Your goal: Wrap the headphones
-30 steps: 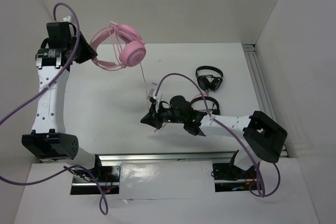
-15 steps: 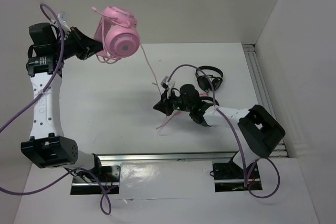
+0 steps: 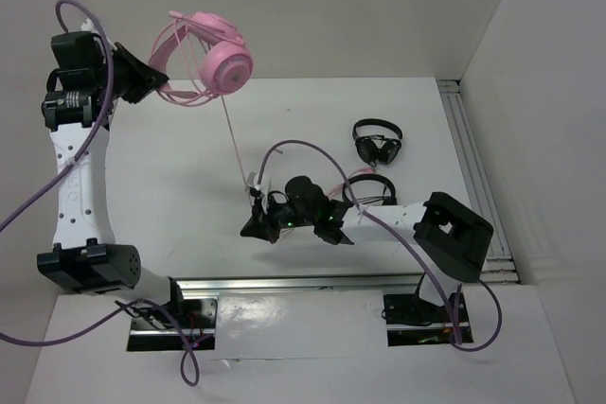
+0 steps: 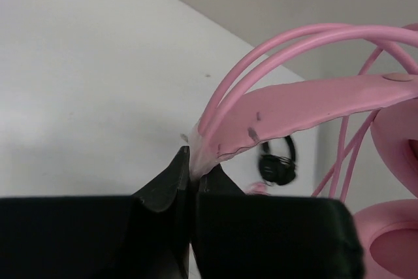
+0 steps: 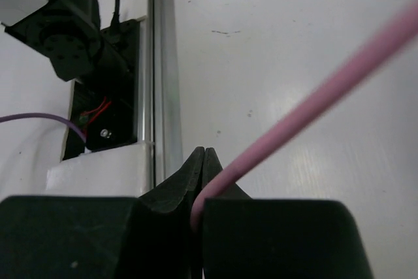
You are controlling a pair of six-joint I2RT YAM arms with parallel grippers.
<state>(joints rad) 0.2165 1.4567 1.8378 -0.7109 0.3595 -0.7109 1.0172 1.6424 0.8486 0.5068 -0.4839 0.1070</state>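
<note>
The pink headphones hang in the air at the back left, held up by my left gripper, which is shut on the padded headband. Its thin pink cable runs taut and straight down from an earcup to my right gripper, low over the middle of the table. That gripper is shut on the cable, which leaves the jaws up to the right. One pink earcup shows at the lower right of the left wrist view.
Two small black headsets lie on the table to the right, one further back, the other partly under the right arm. A metal rail runs along the near edge; walls close in at the back and right.
The left gripper has swung the headphones round and slightly left. The right gripper has moved left and nearer with the cable, which now runs taut.
</note>
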